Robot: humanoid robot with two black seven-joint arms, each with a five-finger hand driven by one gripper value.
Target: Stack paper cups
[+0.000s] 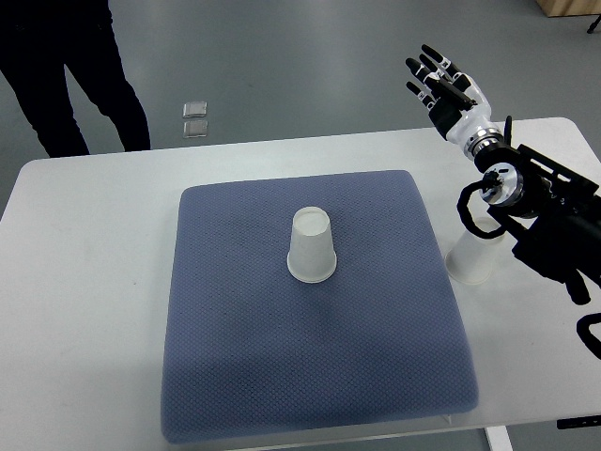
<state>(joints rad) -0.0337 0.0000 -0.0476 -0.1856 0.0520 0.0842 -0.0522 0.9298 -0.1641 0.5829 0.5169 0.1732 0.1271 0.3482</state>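
A white paper cup (312, 246) stands upside down near the middle of the blue-grey mat (282, 376). A second white paper cup (472, 259) stands on the white table just off the mat's right edge, partly hidden under my right arm. My right hand (438, 79) is raised beyond the table's far right edge, well above and behind that cup, fingers spread and holding nothing. My left arm does not show.
The white table (94, 282) carries the mat. A person's dark-trousered legs (70, 75) stand at the far left beyond the table. Two small clear squares (195, 117) lie on the grey floor.
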